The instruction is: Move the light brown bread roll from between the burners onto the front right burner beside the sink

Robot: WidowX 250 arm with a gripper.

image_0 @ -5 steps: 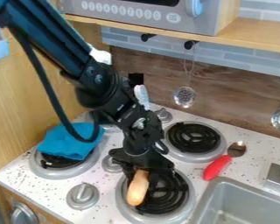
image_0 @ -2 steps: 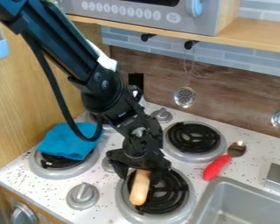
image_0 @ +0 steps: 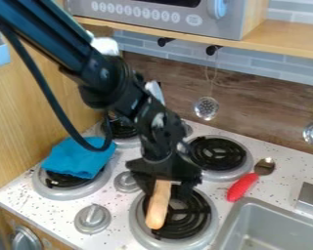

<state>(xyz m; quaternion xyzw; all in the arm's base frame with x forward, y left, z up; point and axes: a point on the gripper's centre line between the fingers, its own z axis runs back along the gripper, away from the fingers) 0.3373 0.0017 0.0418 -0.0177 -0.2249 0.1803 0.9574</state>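
Four burners [image_0: 216, 152]; speckled white stovetop [image_0: 51, 210]; tan sausage [image_0: 158, 207] at claw [image_0: 167, 189], grip unclear; wood-and-tile wall [image_0: 263, 105]

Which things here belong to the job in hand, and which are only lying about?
Seem part of the job:
black robot tool
long tan sausage-shaped object, at the tool
black coil burner with grey ring, beneath

Seem only lying about:
blue cloth
metal spoon with red handle
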